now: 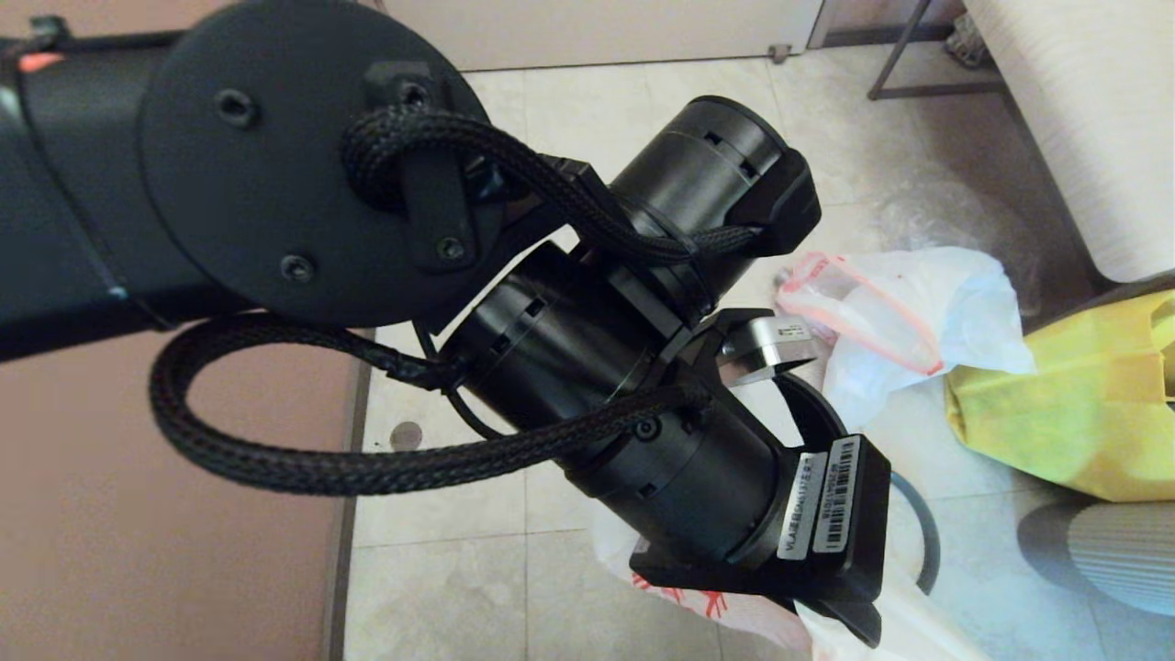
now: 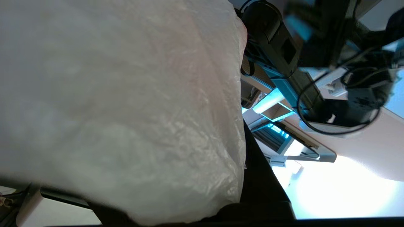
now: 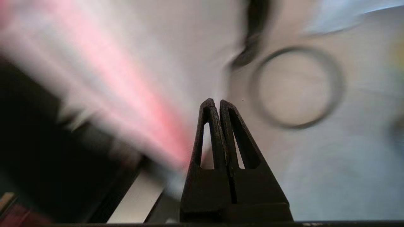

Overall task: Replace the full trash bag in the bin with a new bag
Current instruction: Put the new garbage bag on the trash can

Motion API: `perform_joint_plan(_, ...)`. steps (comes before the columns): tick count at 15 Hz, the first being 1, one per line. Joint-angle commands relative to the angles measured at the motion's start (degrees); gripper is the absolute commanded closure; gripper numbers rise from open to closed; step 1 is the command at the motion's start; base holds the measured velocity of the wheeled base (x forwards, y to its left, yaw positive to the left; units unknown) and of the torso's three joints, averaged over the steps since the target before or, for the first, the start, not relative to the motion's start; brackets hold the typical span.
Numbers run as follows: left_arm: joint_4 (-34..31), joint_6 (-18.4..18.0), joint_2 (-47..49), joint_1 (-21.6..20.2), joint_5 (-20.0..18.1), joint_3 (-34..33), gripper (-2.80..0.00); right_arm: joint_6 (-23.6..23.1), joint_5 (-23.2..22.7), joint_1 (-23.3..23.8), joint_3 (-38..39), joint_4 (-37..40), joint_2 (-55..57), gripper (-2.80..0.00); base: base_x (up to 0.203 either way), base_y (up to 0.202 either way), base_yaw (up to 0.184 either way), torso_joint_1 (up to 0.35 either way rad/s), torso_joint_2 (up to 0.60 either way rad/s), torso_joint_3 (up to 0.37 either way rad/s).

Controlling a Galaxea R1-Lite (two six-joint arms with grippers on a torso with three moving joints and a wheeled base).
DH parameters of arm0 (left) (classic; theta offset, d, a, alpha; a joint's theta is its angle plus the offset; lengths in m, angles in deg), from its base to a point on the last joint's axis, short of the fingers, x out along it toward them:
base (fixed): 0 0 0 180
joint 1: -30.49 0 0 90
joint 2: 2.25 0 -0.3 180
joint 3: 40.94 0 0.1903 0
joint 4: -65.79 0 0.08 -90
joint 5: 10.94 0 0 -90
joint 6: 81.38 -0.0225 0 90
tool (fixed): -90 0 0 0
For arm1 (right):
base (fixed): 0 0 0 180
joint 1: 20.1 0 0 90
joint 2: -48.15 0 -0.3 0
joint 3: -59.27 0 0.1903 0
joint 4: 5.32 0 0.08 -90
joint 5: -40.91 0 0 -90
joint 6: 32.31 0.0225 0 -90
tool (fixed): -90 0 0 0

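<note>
My left arm [image 1: 643, 404] fills the middle of the head view. The new bag [image 1: 707, 601], white film with red print, shows just below its wrist. In the left wrist view the same film [image 2: 126, 110] drapes over my left gripper [image 2: 233, 205], which is shut on it; one dark finger [image 2: 262, 186] shows beside it. My right gripper [image 3: 217, 102] is shut, and the bag's blurred pink hem [image 3: 126, 94] ends at its pads. The full trash bag [image 1: 900, 321] lies on the floor to the right, apart from both grippers. The bin's grey hoop [image 3: 296, 86] lies loose on the floor.
A yellow fabric bag [image 1: 1074, 404] sits on the floor at the right, touching the full bag. A white padded seat [image 1: 1092, 119] and a metal frame [image 1: 918, 55] stand behind. The grey ribbed bin [image 1: 1111, 551] is at the lower right. A brown panel [image 1: 165, 514] borders the tiles on the left.
</note>
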Motion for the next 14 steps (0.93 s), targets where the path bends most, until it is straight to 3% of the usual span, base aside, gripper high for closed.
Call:
perform_joint_plan(1, -0.2, 0.2, 0.3, 0.0, -0.1, 0.0, 0.00, -2.5, -3.9, 0.0, -4.0, 5.0, 4.1, 0.00, 0.000, 0.000, 0.000, 0.000, 0.00, 0.000)
perform_joint_plan(7, 1.0, 0.3, 1.5, 0.1, 1.4, 0.1, 0.00, -8.6, -7.0, -0.5, -7.6, 13.6, 2.8, 0.00, 0.000, 0.000, 0.000, 0.000, 0.00, 0.000)
perform_joint_plan(8, 1.1, 0.3, 1.4, 0.1, 1.4, 0.1, 0.00, -8.6, -7.0, -0.5, -7.6, 13.5, 3.5, -2.80, 0.000, 0.000, 0.000, 0.000, 0.00, 0.000)
perform_joint_plan(11, 1.0, 0.4, 1.2, -0.1, 1.4, 0.1, 0.00, -10.1, -7.3, -0.6, -7.5, 12.0, 8.2, -2.80, 0.000, 0.000, 0.000, 0.000, 0.00, 0.000)
perform_joint_plan(14, 1.1, 0.4, 1.3, -0.8, 1.4, 0.1, 0.00, -10.5, -7.0, -2.2, -7.2, 5.1, 16.6, -2.80, 0.000, 0.000, 0.000, 0.000, 0.00, 0.000)
